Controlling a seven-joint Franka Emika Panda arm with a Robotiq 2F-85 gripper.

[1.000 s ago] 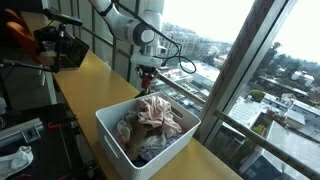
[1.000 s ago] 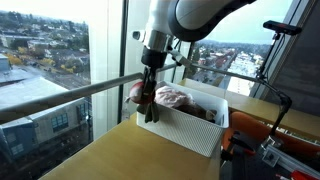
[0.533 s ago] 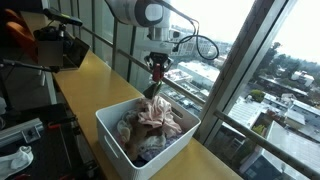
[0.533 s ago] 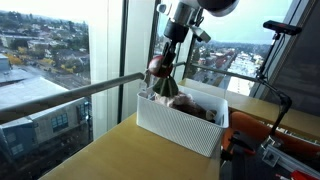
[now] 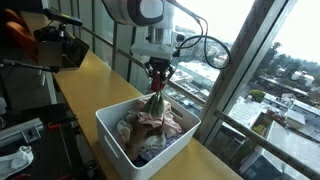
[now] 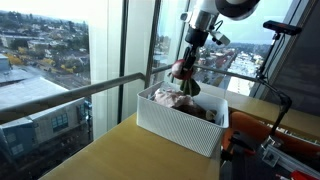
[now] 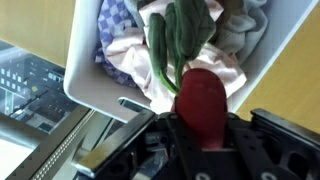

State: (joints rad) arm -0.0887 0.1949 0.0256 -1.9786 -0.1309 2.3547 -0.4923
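Exterior view. A wooden bench [image 5: 88,72] runs along a tall window wall, with a town far below outside. A white bin [image 5: 112,140] stands on the bench, heaped with laundry [image 5: 150,125]. The pincer [image 5: 157,70] hangs over the bin's far half, clamped on a plush radish [image 5: 155,100] that dangles straight down. Whether its lower end touches the heap, I cannot tell. Camera gear [image 5: 60,45] sits on the bench well apart from the bin. Bare wood lies between the two. The bin's near wall is close to the bench's room-side edge.

Exterior view, along the bench. Bare bench top [image 6: 120,155] lies open in front of the bin [image 6: 175,125]. A window rail [image 6: 70,95] runs beside it at about rim height. The pincer [image 6: 188,62] is above the rim with clear air around it. The plush radish [image 6: 183,75] hangs between the pincer and the heap.

Wrist view. The pincer [image 7: 203,130] is shut on the red end of the plush radish [image 7: 180,35]. The green part trails down over the laundry [image 7: 125,55]. The bin rim [image 7: 85,60] crosses the frame, with wood and a drop to the street beyond it.
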